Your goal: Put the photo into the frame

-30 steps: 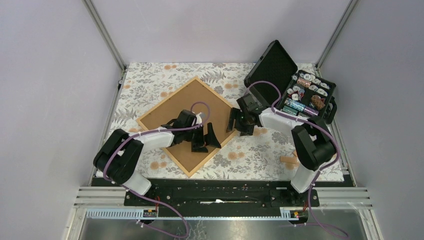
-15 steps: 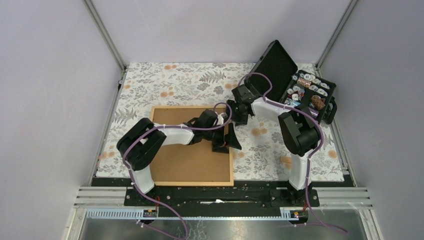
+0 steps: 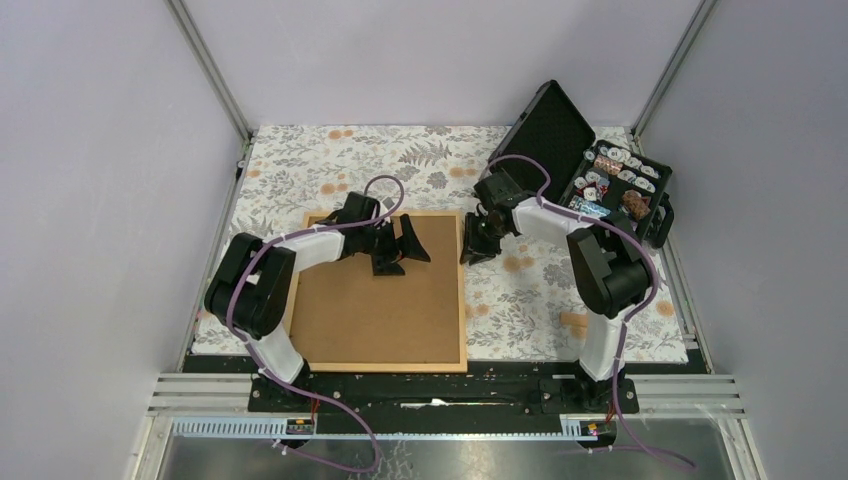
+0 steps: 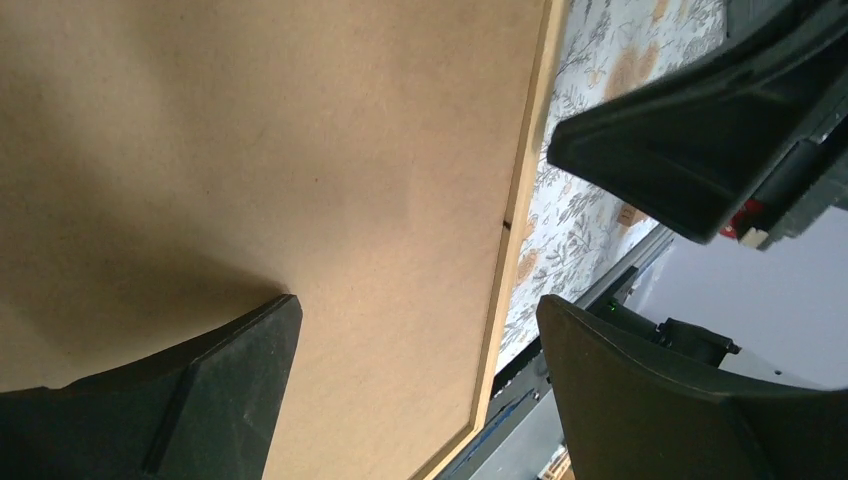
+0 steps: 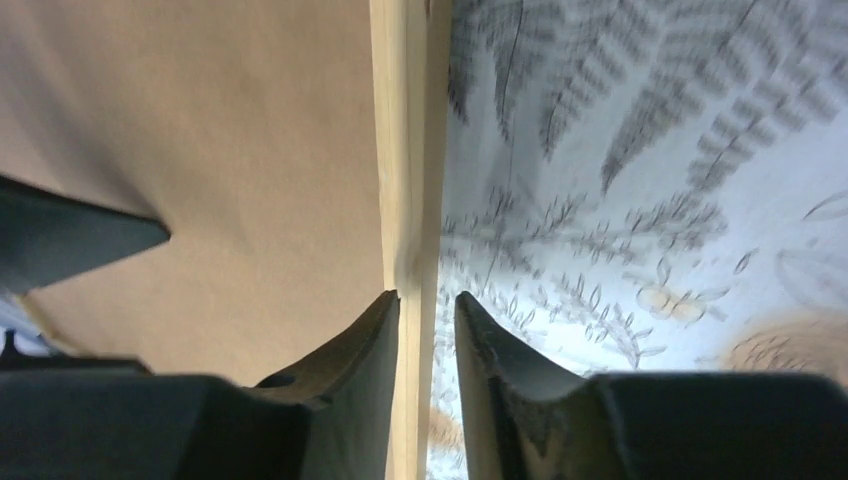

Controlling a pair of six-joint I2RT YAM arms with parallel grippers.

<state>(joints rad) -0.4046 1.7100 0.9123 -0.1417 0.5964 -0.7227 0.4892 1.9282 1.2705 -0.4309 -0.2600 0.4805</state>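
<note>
Pale purple walls around a table under a floral cloth (image 3: 330, 160). The frame (image 3: 385, 368) lies flat, back up, at 7 o'clock from the table's middle, its near rail along the near edge. A brown backing board (image 3: 380, 310) fills it.

The left gripper (image 3: 402, 250) hangs over the board's 12 o'clock part with its jaws spread wide, holding nothing. The right gripper (image 3: 468, 252) is at the frame's 2 o'clock corner. In the right wrist view its fingers (image 5: 350, 400) stand close together astride the right rail. Cannot tell if they actually pinch it.

An open black case (image 3: 545, 125) sits at 2 o'clock, lid up, compartments full of small items, any print too small to read. A small wooden piece (image 3: 575, 321) lies at 4 o'clock.
</note>
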